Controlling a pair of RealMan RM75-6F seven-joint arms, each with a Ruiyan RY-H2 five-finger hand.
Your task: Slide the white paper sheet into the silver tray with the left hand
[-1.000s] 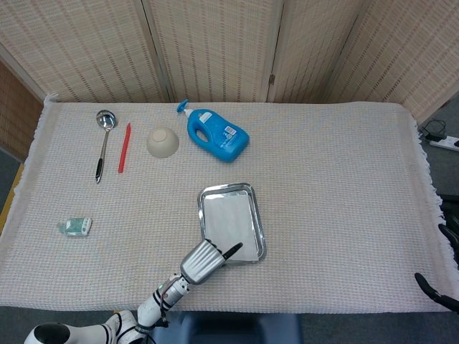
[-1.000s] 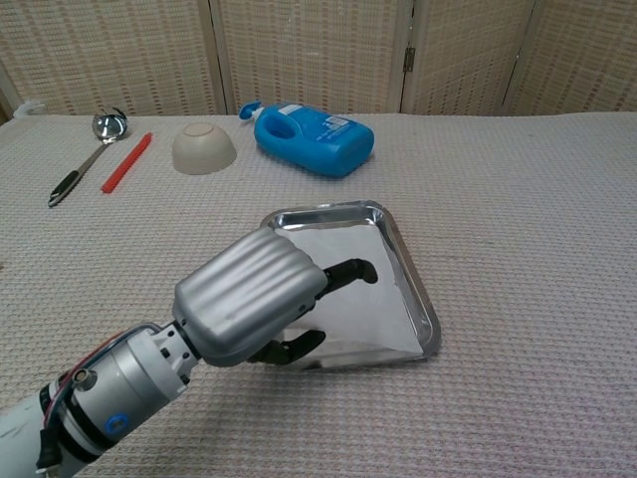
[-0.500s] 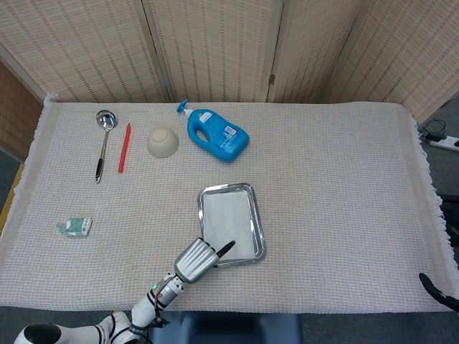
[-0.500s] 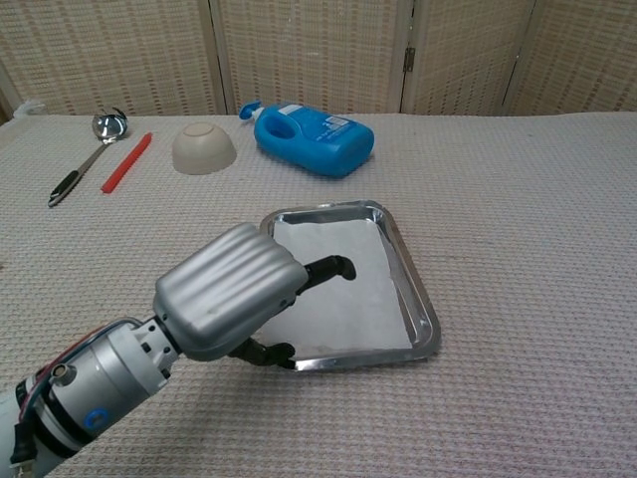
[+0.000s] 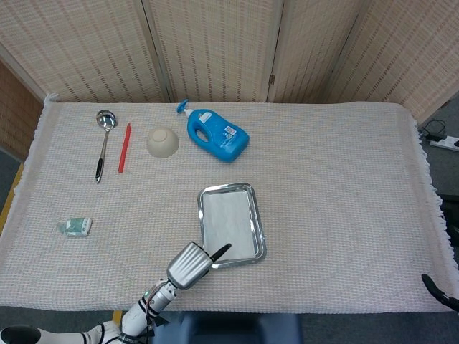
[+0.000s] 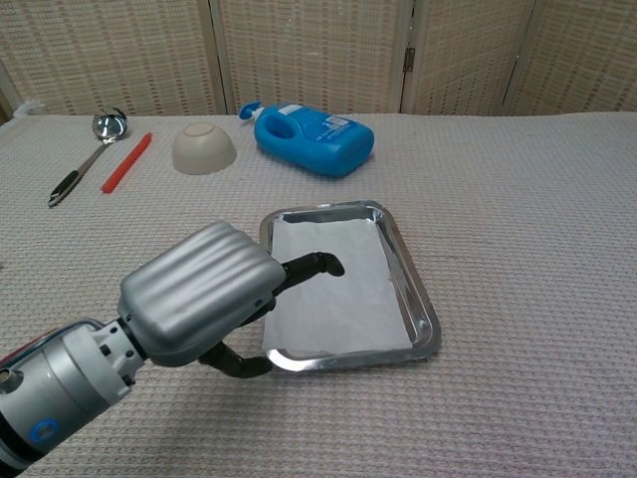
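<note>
The silver tray [image 5: 203, 224] [image 6: 424, 303] sits at the table's near middle. The white paper sheet [image 5: 229, 218] [image 6: 343, 289] lies flat inside it, filling most of its floor. My left hand [image 5: 192, 264] [image 6: 199, 296] hovers at the tray's near-left corner and holds nothing. One dark finger [image 6: 315, 264] points out over the paper's left side, and another curls below by the tray's near rim. Of my right hand [image 5: 439, 289] only a dark sliver shows at the lower right edge of the head view.
A blue detergent bottle [image 5: 217, 135] [image 6: 317, 138] lies at the back, with a beige upturned bowl [image 5: 163, 142] [image 6: 204, 147] to its left. Further left lie a red stick [image 5: 125, 147] [image 6: 126, 161] and a ladle [image 5: 102, 142] [image 6: 88, 151]. A small green-white packet [image 5: 74, 227] rests near the left edge.
My left hand has drawn back toward the near-left, uncovering more of the paper, which stays in the tray. The right hand has slipped further out of the head view.
</note>
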